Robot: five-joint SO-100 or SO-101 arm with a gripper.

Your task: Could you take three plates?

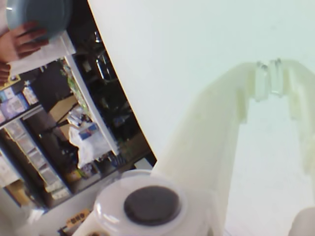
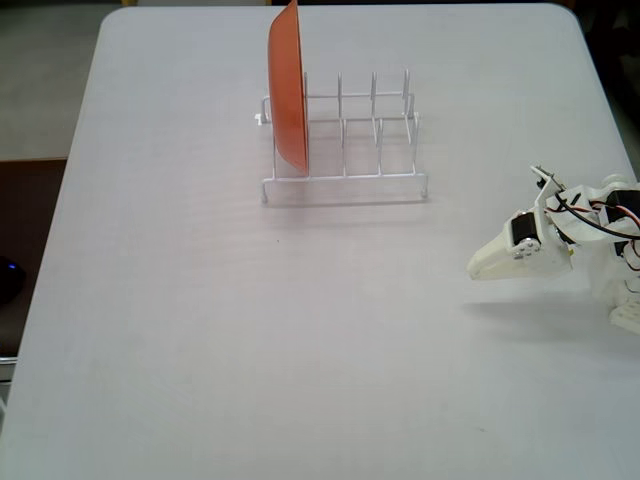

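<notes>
In the wrist view a light blue plate point(image 1: 39, 14) shows at the top left corner, off the table, with a person's hand point(image 1: 22, 42) on it. The yellow and cream-white plates are out of view. My white gripper point(image 1: 268, 81) has its fingertips together, with nothing between them, over bare white table. In the fixed view the gripper point(image 2: 478, 268) sits low at the table's right side, pointing left, far from the rack. An orange plate point(image 2: 288, 85) stands upright in the left end slot of a white wire rack point(image 2: 345, 180).
The rack's other slots hold nothing. The white table point(image 2: 250, 330) spreads around the rack. In the wrist view the table edge point(image 1: 123, 93) runs diagonally, with cluttered shelves and boxes point(image 1: 44, 147) beyond it. The arm's wires and servos point(image 2: 600, 215) are at the right edge.
</notes>
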